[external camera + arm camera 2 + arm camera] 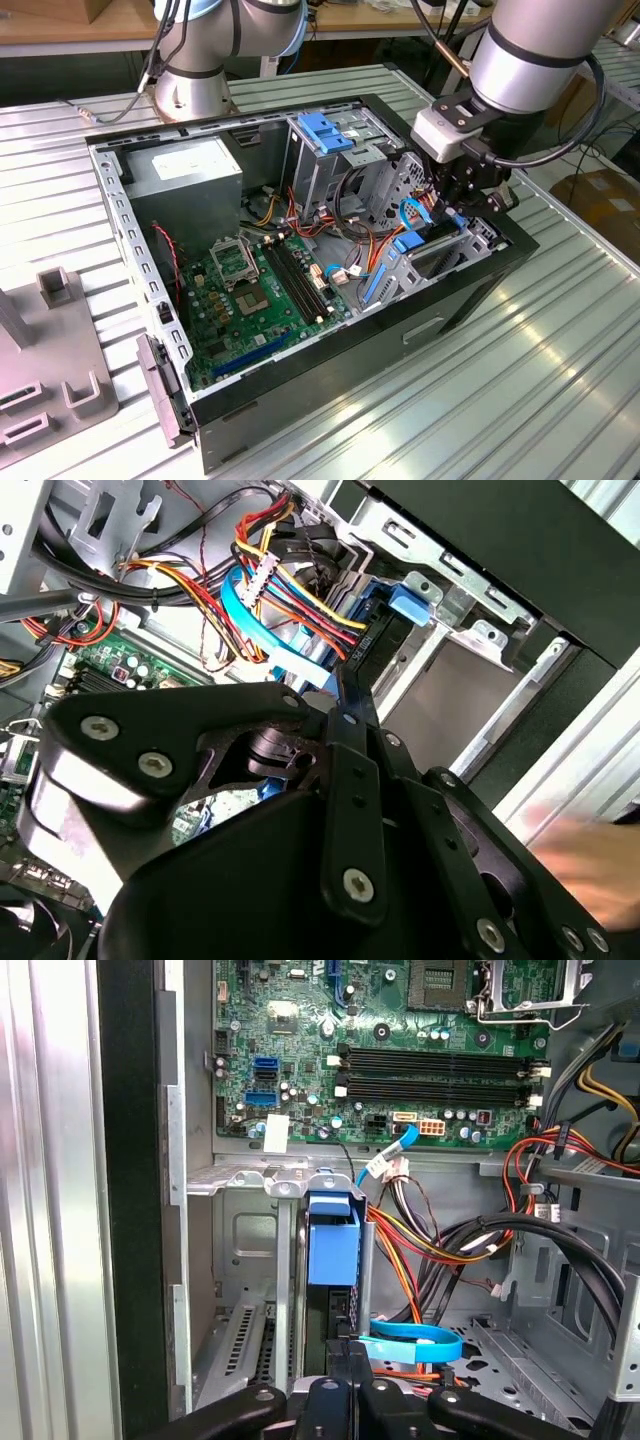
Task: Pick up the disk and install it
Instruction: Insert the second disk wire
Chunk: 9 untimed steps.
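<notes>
Ribbed silver metal tabletop [560, 370] carries an open black desktop computer case [470, 290] lying on its side, with a green motherboard [260, 290] and a grey power supply box [185, 175] inside. At the case's end toward the exterior view's right, the silver arm's black gripper [462, 200] reaches down into the drive bay. In the first wrist view, the disk [335, 1315], a dark drive with blue plastic side rails, stands on edge in a slot of the grey metal bay, its blue rail end uppermost, beside a bundle of red, yellow and orange wires [430, 1250] and a flat blue data cable [415, 1340]. The gripper's fingers [345, 1355] sit narrow, meeting at the disk's edge, so they appear closed on it.
</notes>
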Available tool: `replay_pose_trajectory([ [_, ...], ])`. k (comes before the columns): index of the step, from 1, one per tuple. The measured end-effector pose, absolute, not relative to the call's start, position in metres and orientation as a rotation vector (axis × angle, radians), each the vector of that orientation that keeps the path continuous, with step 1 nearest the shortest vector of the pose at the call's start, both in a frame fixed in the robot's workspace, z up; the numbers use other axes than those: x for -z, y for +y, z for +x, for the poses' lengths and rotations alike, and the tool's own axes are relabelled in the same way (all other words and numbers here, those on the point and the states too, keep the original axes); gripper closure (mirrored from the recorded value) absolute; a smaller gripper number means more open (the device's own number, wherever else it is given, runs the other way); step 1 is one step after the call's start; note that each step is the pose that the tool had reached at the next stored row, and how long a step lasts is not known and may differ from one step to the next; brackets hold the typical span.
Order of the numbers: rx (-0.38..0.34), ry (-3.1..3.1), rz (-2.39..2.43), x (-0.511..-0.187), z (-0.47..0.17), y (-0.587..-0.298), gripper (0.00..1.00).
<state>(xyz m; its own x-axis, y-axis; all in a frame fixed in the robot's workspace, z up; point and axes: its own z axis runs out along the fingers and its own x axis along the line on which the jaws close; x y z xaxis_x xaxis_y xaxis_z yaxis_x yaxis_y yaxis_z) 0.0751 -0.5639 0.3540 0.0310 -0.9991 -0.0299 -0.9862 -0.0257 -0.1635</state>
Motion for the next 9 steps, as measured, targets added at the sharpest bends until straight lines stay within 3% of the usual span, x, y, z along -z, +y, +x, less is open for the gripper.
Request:
replay_pose_trajectory([
  [9,0.14,2.091,-2.151,-0.3544,0.0751,-0.5639,0.9],
])
